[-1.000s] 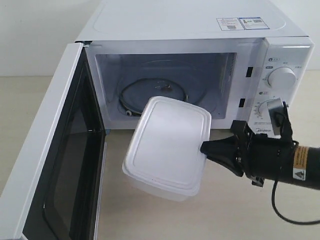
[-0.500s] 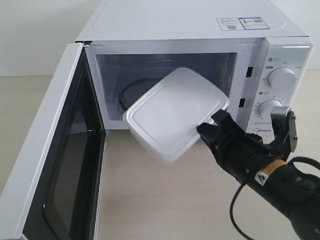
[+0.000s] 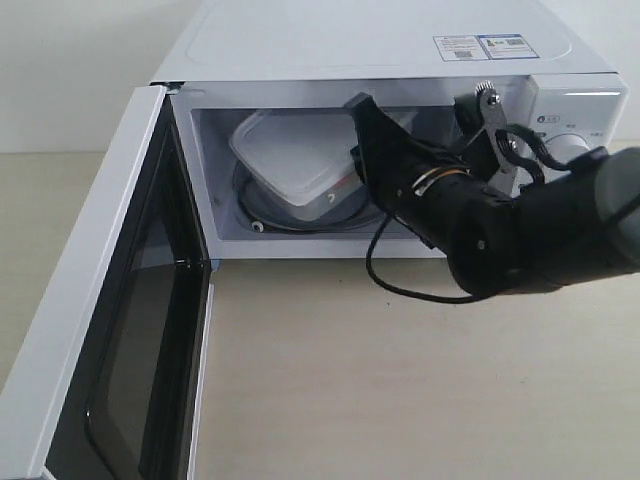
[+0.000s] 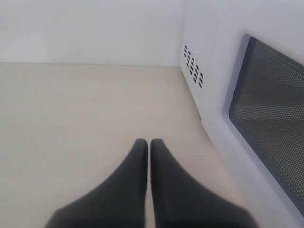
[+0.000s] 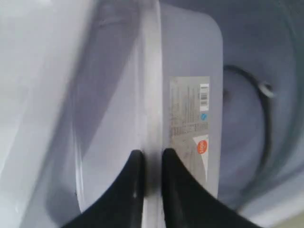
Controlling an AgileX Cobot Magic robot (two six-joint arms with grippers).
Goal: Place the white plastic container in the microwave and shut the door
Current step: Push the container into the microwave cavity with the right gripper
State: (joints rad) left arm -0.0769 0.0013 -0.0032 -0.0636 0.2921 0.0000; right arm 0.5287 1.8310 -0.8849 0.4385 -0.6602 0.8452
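Observation:
The microwave stands with its door swung wide open to the left. The white plastic container hangs tilted inside the cavity, above the glass turntable. My right gripper reaches into the opening and is shut on the container's rim. In the right wrist view its fingertips pinch the lid edge of the container, beside the label. My left gripper is shut and empty over the table, beside the door's outer face. It does not show in the exterior view.
The right arm fills the right part of the opening and covers most of the control panel; one dial peeks out. Light table lies in front. The open door's edge stands along the left side.
The right gripper has lifted the container from in front of the opening and carried it back into the cavity. The arm has swung up across the control panel.

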